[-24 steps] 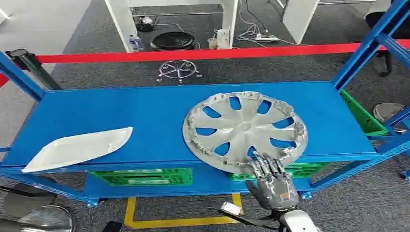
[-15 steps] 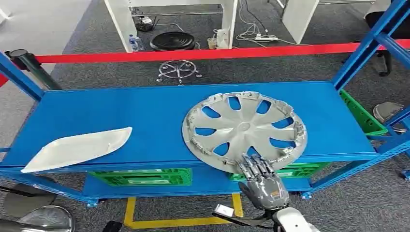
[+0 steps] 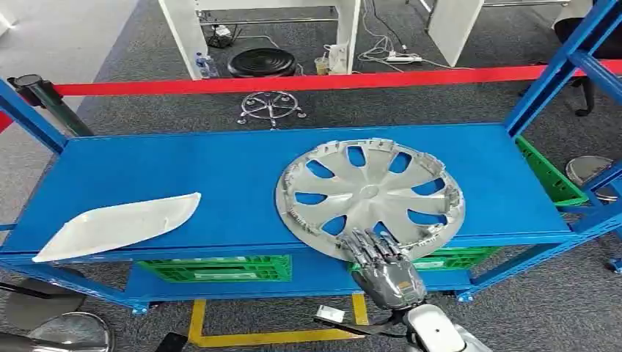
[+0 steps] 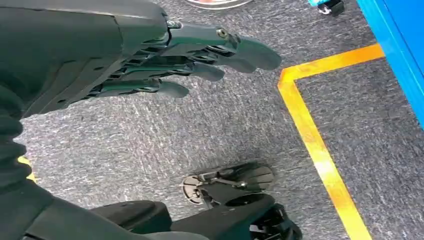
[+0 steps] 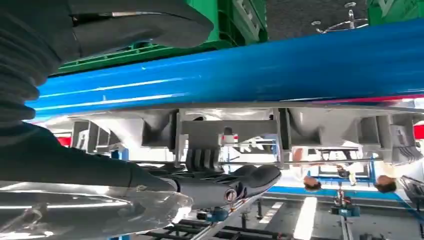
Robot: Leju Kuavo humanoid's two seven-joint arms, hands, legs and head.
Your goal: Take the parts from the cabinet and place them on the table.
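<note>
Step in hand: reaching for the wheel cover (image 3: 370, 196) to lift it off the blue shelf (image 3: 220, 169) of the cabinet; judged an early stage, since both parts lie on the shelf.
Wheel cover: flat on the shelf, face down, its near rim jutting past the front edge — which is what lets a hand get at it from below.
Right hand (image 3: 381, 268): at that overhanging rim, fingers (image 3: 367, 246) laid on top of the cover. In the right wrist view the fingers (image 5: 240, 182) lie along one face of the cover (image 5: 230, 127) while the thumb (image 5: 150, 22) sits well apart on the other side of the rim, so the hand brackets the edge but is not clamped on it yet.
Left hand (image 4: 125, 60): hangs over the carpet, fingers straight and slightly apart, holding nothing.
White panel (image 3: 117, 224): second part, lying at the shelf's left front, well apart from the cover, untouched.
Next move calls for: pinching the rim firmly before lifting; a broad, thin disc may tilt or slip.
</note>
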